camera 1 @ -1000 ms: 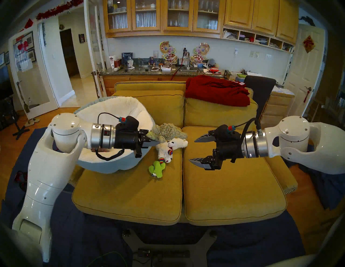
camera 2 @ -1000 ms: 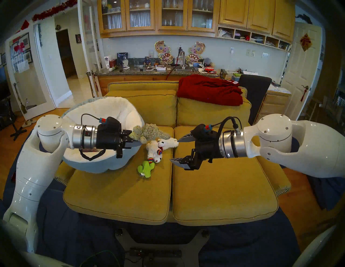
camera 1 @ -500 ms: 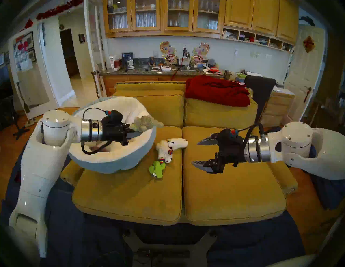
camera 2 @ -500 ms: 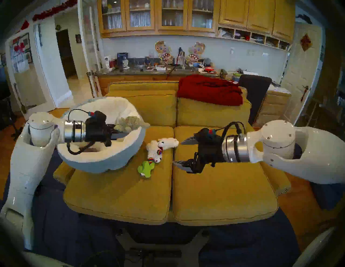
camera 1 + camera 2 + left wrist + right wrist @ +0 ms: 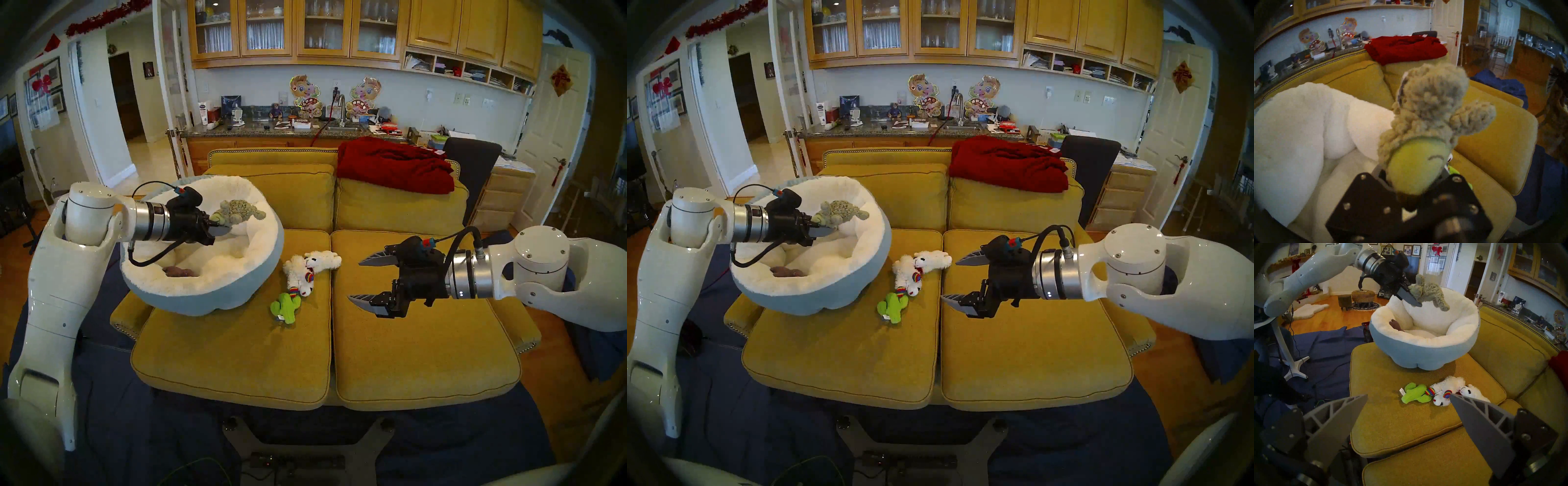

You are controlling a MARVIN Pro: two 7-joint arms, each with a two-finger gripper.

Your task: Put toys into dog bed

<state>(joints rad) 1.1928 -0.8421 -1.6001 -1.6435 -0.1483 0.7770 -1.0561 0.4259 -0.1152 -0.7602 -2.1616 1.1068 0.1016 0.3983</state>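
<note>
My left gripper (image 5: 220, 224) is shut on the head of the shaggy tan toy (image 5: 239, 211) and holds it in the air above the dog bed (image 5: 268, 268), a cream-lined, blue-grey bowl on the left sofa seat. The tan toy fills the left wrist view (image 5: 1429, 105). A purple-grey toy (image 5: 178, 271) lies inside the bed. Two white lambs (image 5: 314, 266), one rainbow-trimmed, and a green cactus (image 5: 286, 305) lie on the seat right of the bed. My right gripper (image 5: 359, 280) is open and empty, hovering right of the lambs.
The mustard sofa cushions (image 5: 237, 356) fill the middle. A dark red blanket (image 5: 393, 166) lies over the right backrest, with a dark chair (image 5: 471, 163) behind it. Blue cloth (image 5: 118, 424) covers the floor in front.
My left gripper has carried the tan toy left from the bed's right rim, over the bed. My right gripper has barely moved, still open.
</note>
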